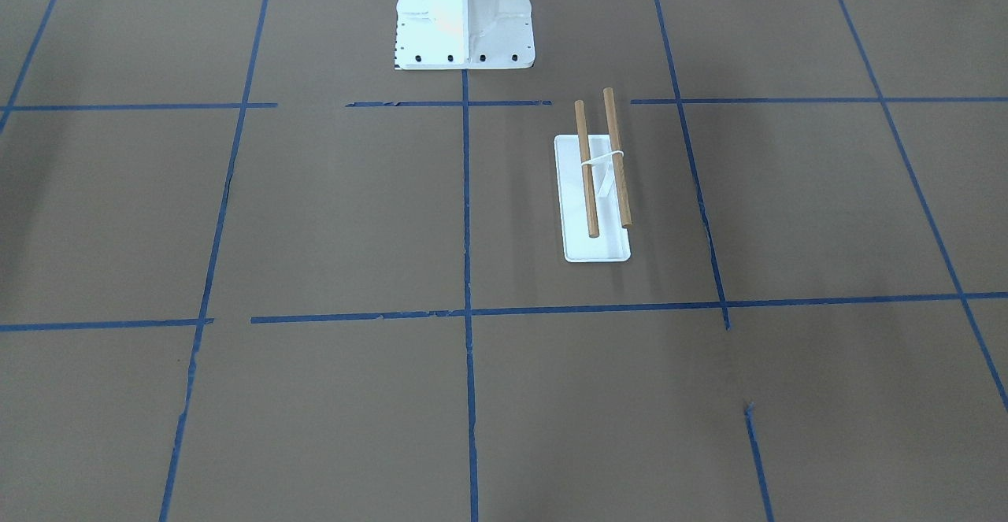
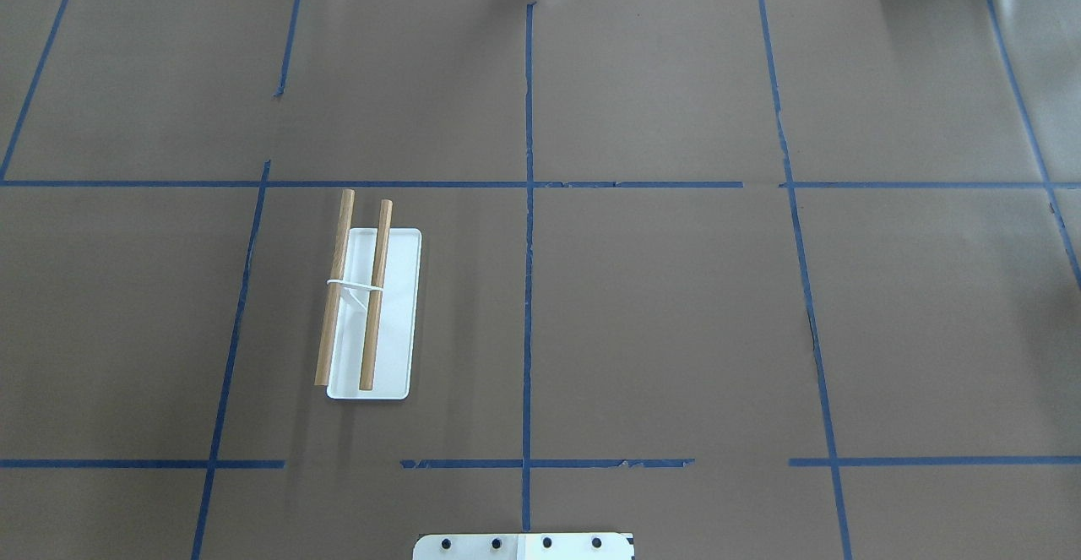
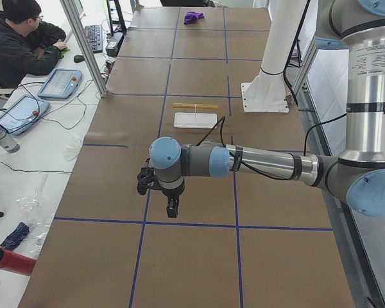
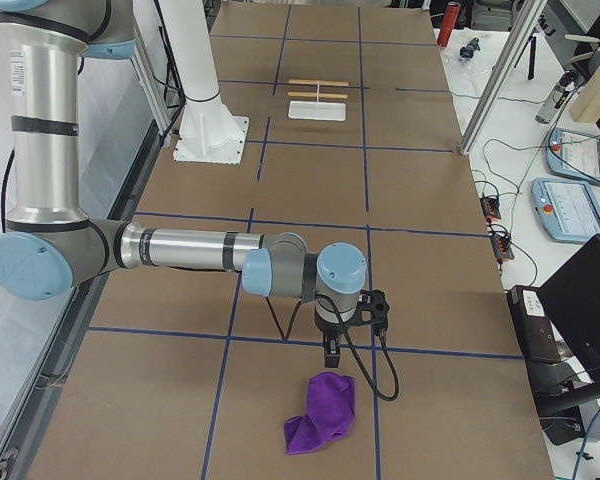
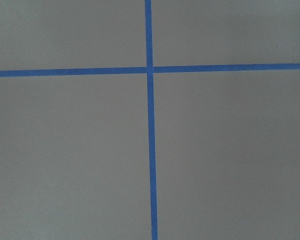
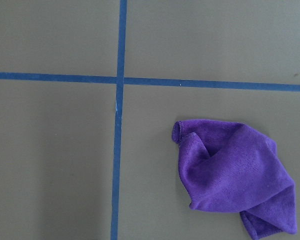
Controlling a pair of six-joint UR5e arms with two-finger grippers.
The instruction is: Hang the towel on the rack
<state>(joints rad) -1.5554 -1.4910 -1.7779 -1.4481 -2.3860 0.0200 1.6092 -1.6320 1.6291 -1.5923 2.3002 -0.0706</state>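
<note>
The purple towel (image 4: pixel 322 412) lies crumpled on the brown table at the robot's right end. It also shows in the right wrist view (image 6: pixel 235 175) and far off in the exterior left view (image 3: pixel 194 17). The rack (image 2: pixel 372 307) stands on the robot's left half, its two wooden dowels bare (image 1: pixel 594 191). My right gripper (image 4: pixel 332 352) points down well above the table, close beside the towel and apart from it. My left gripper (image 3: pixel 171 208) points down over bare table, far from the rack. Both show only in side views, so I cannot tell whether they are open or shut.
The white robot pedestal (image 1: pixel 465 10) stands at the table's robot side. An operator (image 3: pixel 19 38) sits at a side desk with teach pendants (image 3: pixel 59 83). An aluminium post (image 4: pixel 500 70) stands at the table's far edge. Blue tape lines grid the table.
</note>
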